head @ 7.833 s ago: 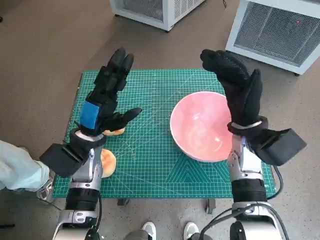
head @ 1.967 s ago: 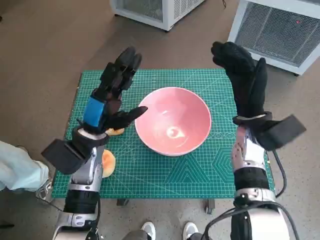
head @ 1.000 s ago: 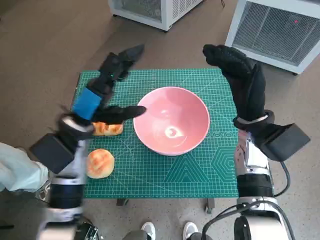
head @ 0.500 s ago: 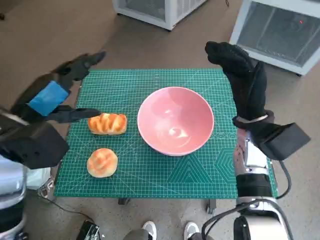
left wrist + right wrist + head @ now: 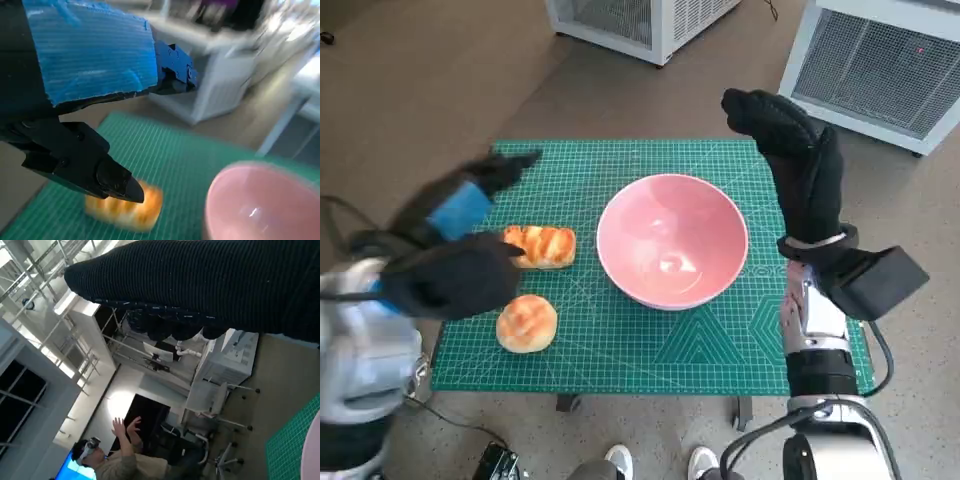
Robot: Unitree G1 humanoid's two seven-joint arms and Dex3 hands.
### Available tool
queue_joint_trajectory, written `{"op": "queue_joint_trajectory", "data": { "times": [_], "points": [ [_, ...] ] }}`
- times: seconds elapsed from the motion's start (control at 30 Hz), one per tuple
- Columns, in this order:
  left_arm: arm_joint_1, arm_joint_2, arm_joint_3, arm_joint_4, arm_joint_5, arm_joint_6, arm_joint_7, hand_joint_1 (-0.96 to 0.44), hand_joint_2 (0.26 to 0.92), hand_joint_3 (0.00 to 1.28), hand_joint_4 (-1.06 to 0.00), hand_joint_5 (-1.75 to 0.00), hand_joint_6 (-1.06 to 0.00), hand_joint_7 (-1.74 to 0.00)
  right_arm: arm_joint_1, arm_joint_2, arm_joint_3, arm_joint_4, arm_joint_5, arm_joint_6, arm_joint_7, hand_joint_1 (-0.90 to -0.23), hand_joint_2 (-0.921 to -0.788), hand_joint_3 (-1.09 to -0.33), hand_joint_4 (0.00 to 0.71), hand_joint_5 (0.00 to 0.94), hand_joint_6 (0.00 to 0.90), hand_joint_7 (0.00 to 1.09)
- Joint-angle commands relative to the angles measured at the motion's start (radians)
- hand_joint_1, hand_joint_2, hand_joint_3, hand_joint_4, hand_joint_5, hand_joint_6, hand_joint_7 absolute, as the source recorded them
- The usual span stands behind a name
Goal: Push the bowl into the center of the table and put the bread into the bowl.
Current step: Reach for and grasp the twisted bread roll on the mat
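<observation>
The head view is evenly and brightly lit, with only soft shadows under the bowl [image 5: 672,240] and a small glare spot inside it. The left hand [image 5: 460,255] is smeared by motion blur there, while the right hand [image 5: 795,160] is sharp. Straight edges bow slightly toward the corners. In the left wrist view the bowl, the long bread [image 5: 125,210] and the background are blurred. The right wrist view is backlit by bright windows, leaving the glove dark.
</observation>
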Motion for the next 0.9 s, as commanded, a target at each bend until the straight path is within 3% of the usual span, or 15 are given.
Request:
{"op": "queue_joint_trajectory", "data": {
  "times": [0.03,0.73,0.83,0.9],
  "points": [
    [-0.050,-0.021,-0.060,0.093,0.039,0.017,-0.011,-0.05,0.743,0.01,-0.18,0.00,-0.33,-0.01,0.007,0.009,-0.001,0.017,0.004,0.002,-0.007,-0.725,-0.921,-0.772,0.223,0.000,0.122,0.46],
    [-0.192,-0.126,-0.201,0.504,0.115,-0.048,0.053,-0.04,0.751,0.01,-0.20,0.00,-0.32,0.00,0.005,0.009,-0.003,0.024,0.008,-0.008,-0.001,-0.710,-0.921,-0.774,0.223,0.000,0.114,0.47],
    [-0.233,-0.154,-0.240,0.632,0.141,-0.074,0.080,0.01,0.763,0.01,-0.24,-0.02,-0.38,-0.02,0.011,0.008,-0.002,0.015,0.011,-0.006,0.002,-0.711,-0.921,-0.774,0.223,0.000,0.113,0.48],
    [-0.244,-0.158,-0.249,0.679,0.150,-0.106,0.113,0.04,0.783,0.02,-0.37,-0.07,-0.45,-0.04,0.014,0.008,-0.001,0.008,0.013,-0.004,0.004,-0.711,-0.921,-0.773,0.224,0.001,0.113,0.48]
  ]
}}
